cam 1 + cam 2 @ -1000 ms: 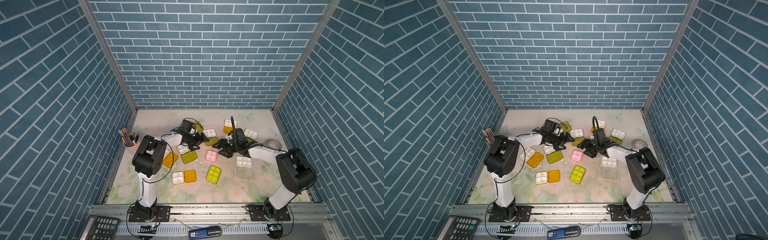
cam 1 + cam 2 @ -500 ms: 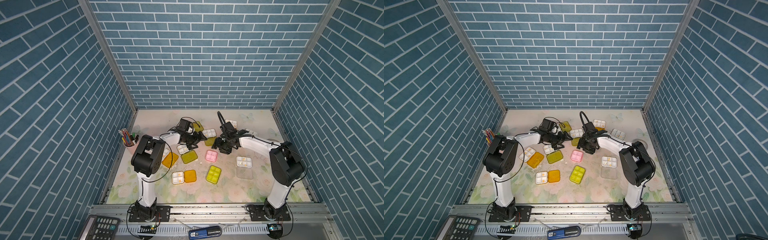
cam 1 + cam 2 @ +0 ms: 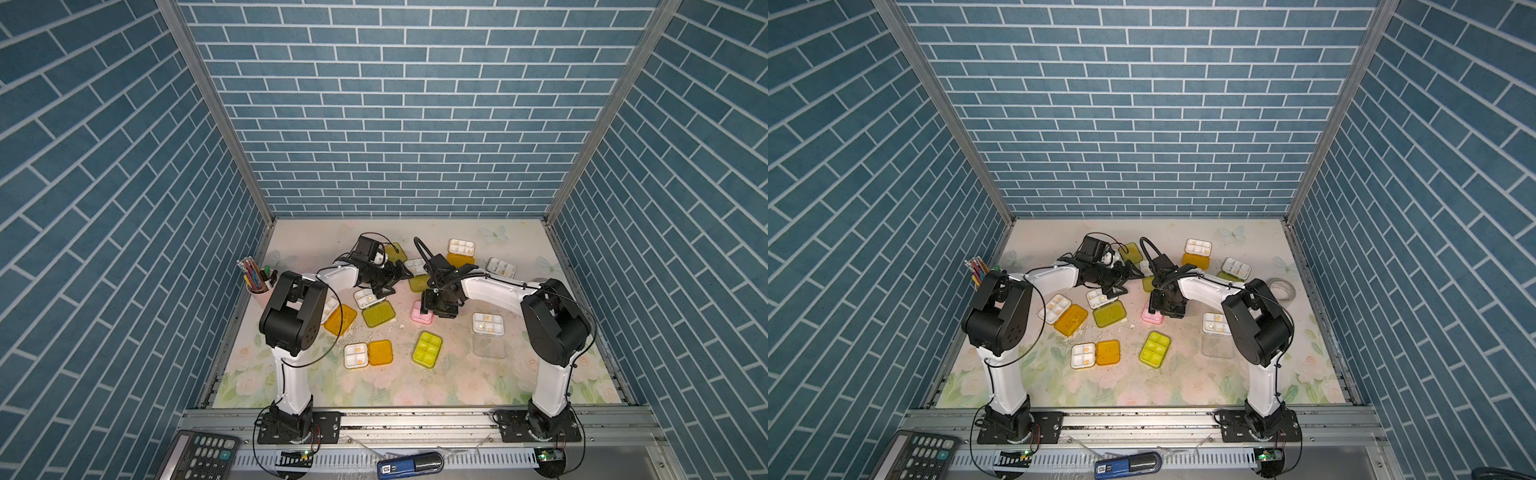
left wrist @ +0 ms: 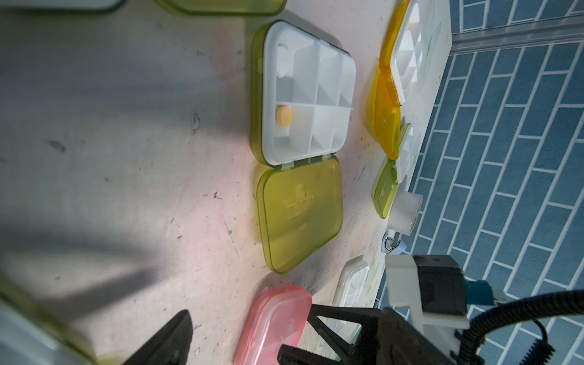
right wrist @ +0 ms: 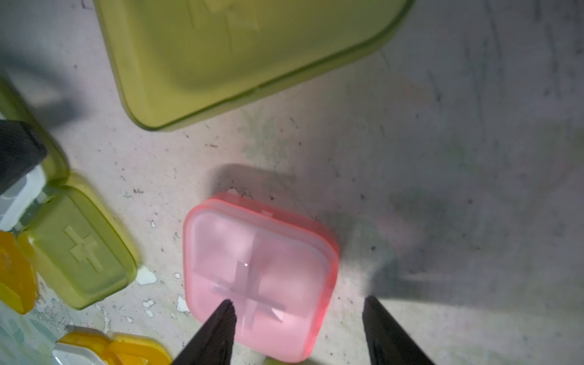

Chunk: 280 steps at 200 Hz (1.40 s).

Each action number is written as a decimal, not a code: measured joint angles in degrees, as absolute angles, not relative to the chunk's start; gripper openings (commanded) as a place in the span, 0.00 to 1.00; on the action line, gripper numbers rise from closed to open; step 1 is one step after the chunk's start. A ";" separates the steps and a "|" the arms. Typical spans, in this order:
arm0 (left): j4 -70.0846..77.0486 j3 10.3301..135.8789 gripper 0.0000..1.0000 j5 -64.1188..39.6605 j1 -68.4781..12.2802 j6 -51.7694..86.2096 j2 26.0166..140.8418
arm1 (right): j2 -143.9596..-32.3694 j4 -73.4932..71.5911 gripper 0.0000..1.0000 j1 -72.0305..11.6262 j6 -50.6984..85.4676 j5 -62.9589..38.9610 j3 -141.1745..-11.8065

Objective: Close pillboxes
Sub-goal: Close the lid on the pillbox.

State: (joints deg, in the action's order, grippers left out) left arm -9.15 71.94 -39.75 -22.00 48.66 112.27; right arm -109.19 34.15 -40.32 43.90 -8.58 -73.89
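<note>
A: Top views first: how many pillboxes are shut?
B: 2 that I can see: the pink box [image 3: 420, 316] mid-counter [image 3: 457, 386], and a shut green box [image 3: 427, 350] in front of it. At least 7 others lie open, lids flat beside their trays. 1 at the back is half hidden by the left arm.
A: The grippers?
B: In both top views the right gripper [image 3: 439, 311] hangs right over the pink box. The left gripper [image 3: 1134, 272] is just behind it, apart.
A: Left wrist?
B: An open green box [image 4: 303, 94] lies straight ahead, 1 pill in its tray, lid flat. Both fingers show, far apart, so I judge that gripper wide and empty.
A: Right wrist?
B: Jaws about half apart, gripping nothing: 1 finger on or just above the pink lid, the other over bare counter. The lid is down; whether it has latched, I cannot tell.
A: So?
B: Early days, I'd say: most boxes are left to close.
</note>
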 measured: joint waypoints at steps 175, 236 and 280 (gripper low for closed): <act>-8.58 71.33 0.93 -39.81 -22.17 48.97 112.27 | -108.84 37.10 0.67 -40.29 38.30 -6.79 -81.76; -8.05 71.31 0.93 -40.29 -22.33 49.28 111.24 | -112.57 34.98 0.66 -40.40 37.43 -10.15 -82.89; -7.53 71.31 0.94 -40.91 -22.37 49.50 111.20 | -112.60 32.99 0.65 -40.69 37.47 -12.93 -81.93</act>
State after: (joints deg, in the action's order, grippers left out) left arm -7.53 71.31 -40.91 -22.37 49.50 111.20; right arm -112.60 32.99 -40.69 37.47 -12.93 -81.93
